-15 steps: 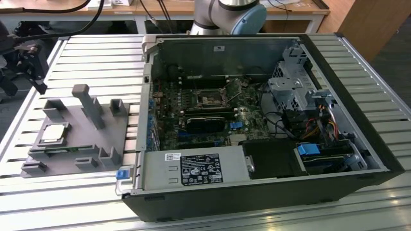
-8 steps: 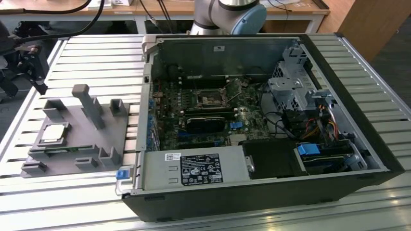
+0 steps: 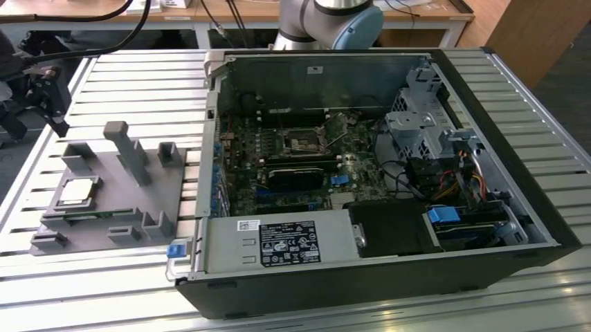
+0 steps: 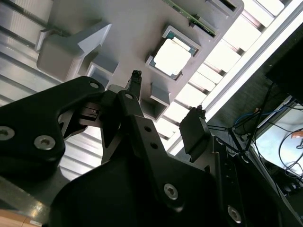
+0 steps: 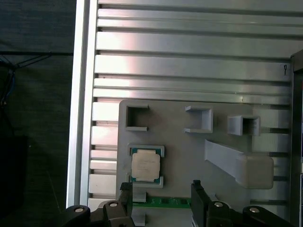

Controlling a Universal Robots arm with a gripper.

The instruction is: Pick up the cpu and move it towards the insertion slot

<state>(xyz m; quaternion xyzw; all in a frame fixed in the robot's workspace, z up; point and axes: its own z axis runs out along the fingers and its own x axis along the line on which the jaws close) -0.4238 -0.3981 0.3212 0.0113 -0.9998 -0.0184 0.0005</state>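
Over the grey fixture (image 5: 175,151) on the worktop (image 5: 189,61), looks like pre-grasp: gripper (image 5: 161,202) spread wide just short of the cpu (image 5: 146,165) in its pocket, well apart from the insertion slot (image 3: 300,142), probably needs centring.

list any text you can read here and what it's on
Nothing can be quoted.
power supply label: dense print and symbols, too small to read.
white sticker beside it: too small to read.
case wall sticker: too small to read.
cpu top: no legible marking.
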